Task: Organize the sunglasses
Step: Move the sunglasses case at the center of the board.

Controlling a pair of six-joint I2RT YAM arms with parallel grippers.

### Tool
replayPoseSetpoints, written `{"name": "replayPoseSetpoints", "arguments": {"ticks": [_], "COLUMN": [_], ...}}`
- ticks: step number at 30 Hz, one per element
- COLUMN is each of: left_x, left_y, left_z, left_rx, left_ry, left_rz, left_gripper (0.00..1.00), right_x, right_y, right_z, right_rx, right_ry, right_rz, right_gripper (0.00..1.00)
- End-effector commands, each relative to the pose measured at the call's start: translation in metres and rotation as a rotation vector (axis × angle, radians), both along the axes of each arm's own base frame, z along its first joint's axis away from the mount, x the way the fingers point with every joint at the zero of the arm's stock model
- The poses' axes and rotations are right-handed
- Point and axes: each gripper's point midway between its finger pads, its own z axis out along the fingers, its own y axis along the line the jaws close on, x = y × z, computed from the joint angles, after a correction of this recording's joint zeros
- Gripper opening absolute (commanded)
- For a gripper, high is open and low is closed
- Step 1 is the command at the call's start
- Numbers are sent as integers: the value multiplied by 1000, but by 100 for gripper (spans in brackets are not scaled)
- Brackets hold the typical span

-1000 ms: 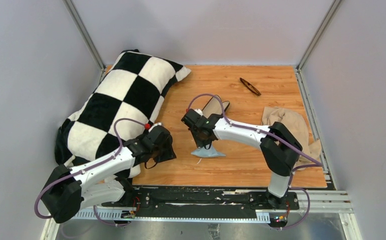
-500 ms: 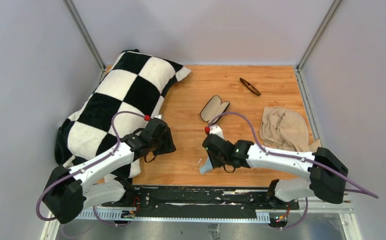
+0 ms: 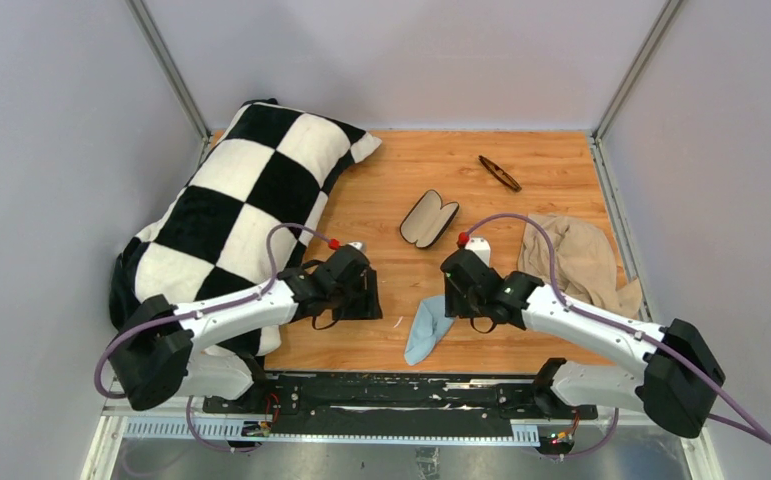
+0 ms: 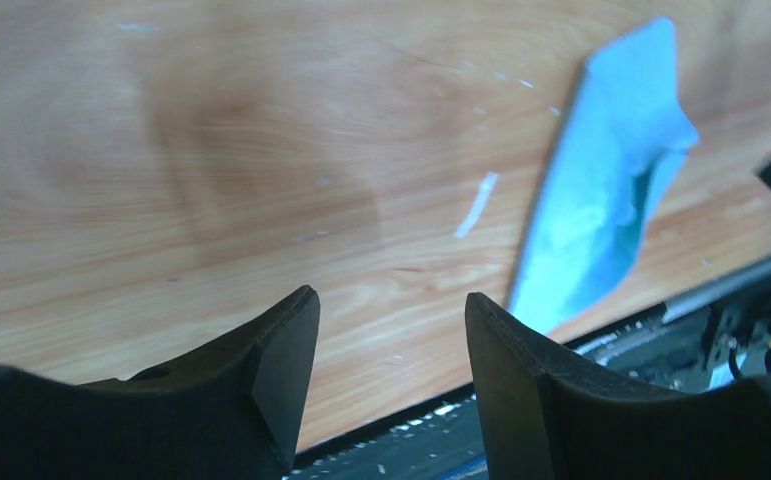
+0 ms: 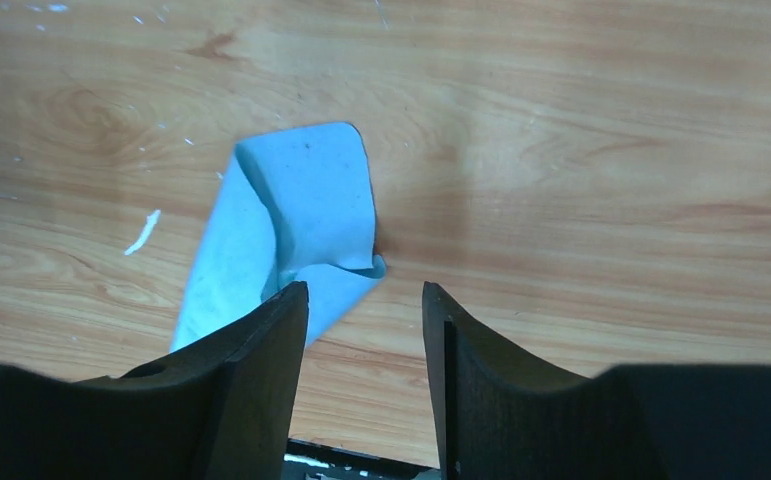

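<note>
The folded sunglasses [image 3: 499, 172] lie near the back of the wooden table, right of centre, dark and slim. The open black case [image 3: 429, 219] with beige lining lies at mid-table. The light blue cloth [image 3: 427, 329] lies crumpled near the front edge; it shows in the left wrist view [image 4: 606, 220] and the right wrist view [image 5: 281, 235]. My left gripper [image 3: 366, 300] is open and empty, left of the cloth, above bare wood [image 4: 391, 300]. My right gripper [image 3: 461, 300] is open and empty, just right of the cloth's upper end [image 5: 364, 295].
A black-and-white checked pillow [image 3: 231, 215] covers the table's left side. A beige cloth [image 3: 571, 255] lies crumpled at the right edge. The black base rail [image 3: 401, 395] runs along the front edge. Grey walls close in the sides and back.
The right gripper let go of the blue cloth and moved up and right; the cloth now lies crumpled near the front edge. The left gripper moved right, toward the cloth.
</note>
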Motion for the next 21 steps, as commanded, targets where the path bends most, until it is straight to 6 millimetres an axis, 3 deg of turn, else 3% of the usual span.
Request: {"name": "replayPoseSetpoints", "arguments": {"ticks": [1, 6, 15, 21], "left_x": [-5, -5, -14, -21], "left_y": [-38, -56, -76, -96], "left_z": [12, 6, -1, -10], "left_rx": [-2, -10, -85, -86], "left_ry": [-44, -37, 27, 56], "left_rz": [-77, -108, -133, -194], "left_gripper": [61, 59, 65, 62], "right_x": [-12, -2, -16, -26], "right_y": [3, 17, 26, 1], "right_z": [-19, -18, -52, -55], "right_rx": [72, 88, 13, -12], "right_ry": [110, 110, 263, 246], "right_rz": [-17, -1, 23, -46], "right_gripper": [50, 53, 47, 20]}}
